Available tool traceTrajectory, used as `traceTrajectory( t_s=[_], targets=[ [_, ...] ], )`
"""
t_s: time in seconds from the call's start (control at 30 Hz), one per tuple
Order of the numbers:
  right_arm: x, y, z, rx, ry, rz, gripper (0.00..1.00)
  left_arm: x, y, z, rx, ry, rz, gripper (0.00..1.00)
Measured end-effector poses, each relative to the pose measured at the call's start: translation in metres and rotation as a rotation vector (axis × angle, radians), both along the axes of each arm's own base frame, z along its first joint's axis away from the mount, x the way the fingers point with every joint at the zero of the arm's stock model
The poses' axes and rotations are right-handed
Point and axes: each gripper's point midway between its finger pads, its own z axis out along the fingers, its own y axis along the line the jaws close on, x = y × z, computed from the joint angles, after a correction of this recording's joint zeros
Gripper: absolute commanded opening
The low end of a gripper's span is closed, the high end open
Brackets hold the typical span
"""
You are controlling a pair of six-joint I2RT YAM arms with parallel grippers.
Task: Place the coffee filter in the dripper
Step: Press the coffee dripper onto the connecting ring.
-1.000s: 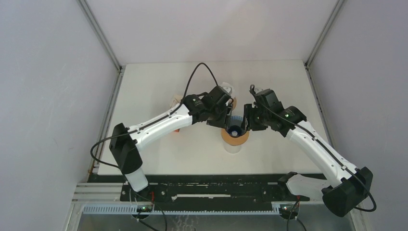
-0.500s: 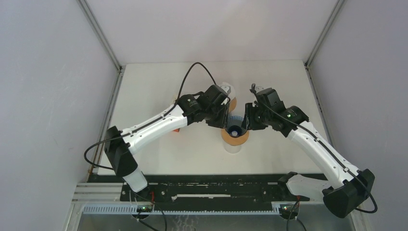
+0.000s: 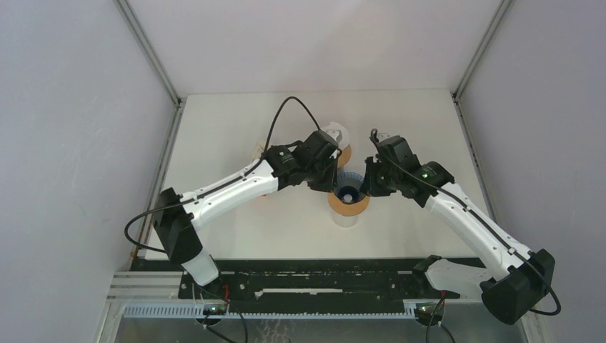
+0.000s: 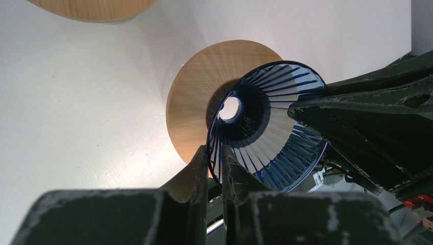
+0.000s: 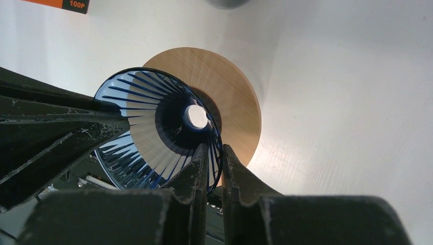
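Your left gripper (image 4: 214, 153) is pinched narrow on the rim of the dripper (image 4: 265, 132), one finger inside the blue ribbed cone and one outside, at the rim's 7 o'clock in the left wrist view. Your right gripper (image 5: 214, 150) has the same narrow pinch on the opposite side, at 5 o'clock in its own view. Each wrist camera shows the other arm's black fingers crowding the far rim.

Both wrist views look down through the cone to the hole at its bottom and the wooden disc (image 4: 194, 102) under it. The cone is pale between its ribs; you cannot tell whether that is a filter.

Of the two wrist views, only the left catches a second disc (image 4: 92, 7), at 11 o'clock. Only the right wrist view catches an orange box (image 5: 56, 4) marked 100P, also at 11 o'clock, partly cut off.

The top view alone shows the layout: the dripper sits mid-table on a cup (image 3: 346, 218), with the left arm at its 10 o'clock and the right at its 2 o'clock. The table (image 3: 300, 221) is bare white at 6 o'clock towards the bases and the second disc stands at 12 o'clock towards the back wall. Side walls bound it at 3 and 9 o'clock, well apart from both arms.
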Motion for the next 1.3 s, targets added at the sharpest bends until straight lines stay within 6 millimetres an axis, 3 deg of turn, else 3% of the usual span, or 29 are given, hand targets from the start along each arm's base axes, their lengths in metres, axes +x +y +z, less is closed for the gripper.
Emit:
traceTrajectory(
  t_s=[0.4, 0.57, 0.93, 1.23, 1.3],
  targets=[
    [0.004, 0.001, -0.006, -0.033, -0.044, -0.02, 0.02, 0.001, 0.0, -0.003, -0.015, -0.046, 0.018, 0.0],
    [0.004, 0.001, -0.005, -0.021, -0.066, -0.031, 0.09, 0.002, 0.0, -0.002, -0.022, -0.054, 0.026, 0.03],
    [0.0, -0.004, 0.003, -0.018, -0.053, -0.04, 0.26, 0.002, 0.0, 0.003, 0.012, -0.05, 0.015, 0.2],
    [-0.003, -0.012, 0.015, -0.014, -0.049, -0.039, 0.42, 0.002, 0.015, 0.001, 0.065, -0.035, 0.005, 0.44],
    [-0.003, -0.012, 0.019, -0.007, -0.056, -0.036, 0.46, 0.002, 0.018, 0.001, 0.073, -0.03, 0.008, 0.53]
  ],
)
